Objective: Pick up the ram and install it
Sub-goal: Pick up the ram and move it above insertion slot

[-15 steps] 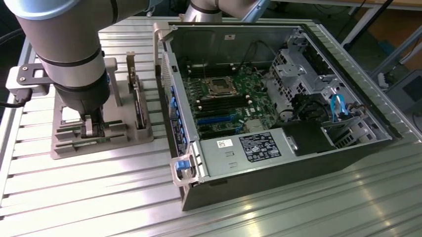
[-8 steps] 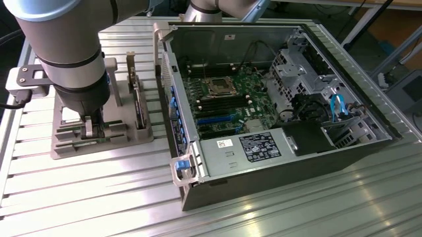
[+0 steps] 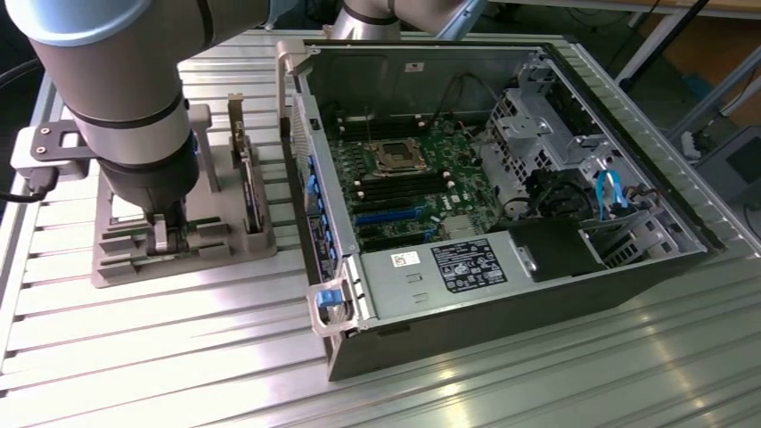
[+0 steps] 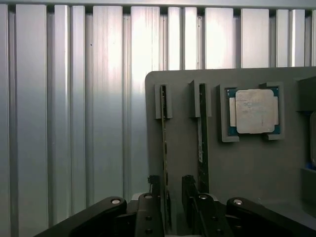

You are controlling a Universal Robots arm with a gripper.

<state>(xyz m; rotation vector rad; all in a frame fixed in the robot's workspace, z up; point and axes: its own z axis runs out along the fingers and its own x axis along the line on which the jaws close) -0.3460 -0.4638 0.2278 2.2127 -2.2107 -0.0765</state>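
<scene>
In the exterior view, the grey-and-silver robot arm [image 3: 119, 98] reaches down at the exterior view's left. Its dark tool [image 3: 167, 239] sits low over a grey moulded plastic holder [image 3: 119, 267] that rests on the ribbed aluminium surface [image 3: 178, 357]. At the centre and the exterior view's right lies an open black computer case [image 3: 618, 267] with its green motherboard [image 3: 411, 183] exposed. That board is well apart from the holder.

In the wrist view, the ram [image 4: 164, 143], a thin green circuit-board stick seen edge-on, stands upright in a slot of the holder [image 4: 247, 173]. The tool [image 4: 170, 187] straddles it, with one black finger on each flat face. The fingers [image 4: 188, 190] are partly open and a gap shows on both sides, so the tool is released and grasps nothing. A second, similar stick [image 4: 202, 133] stands just beside the outer face of one finger. Beyond it, a square silver processor chip [image 4: 255, 111] lies in its own nest.

The step in hand looks like the grasp itself. To do it well:
- The stick should sit midway between the pads, so that closing does not push it sideways against its slot.
- The pads should meet the flat faces squarely.
- The finger next to the second stick has little room, so any correction should probably be small.
- The lift is best kept straight along the slot, since a tilted pull could jam the board or drag the holder
</scene>
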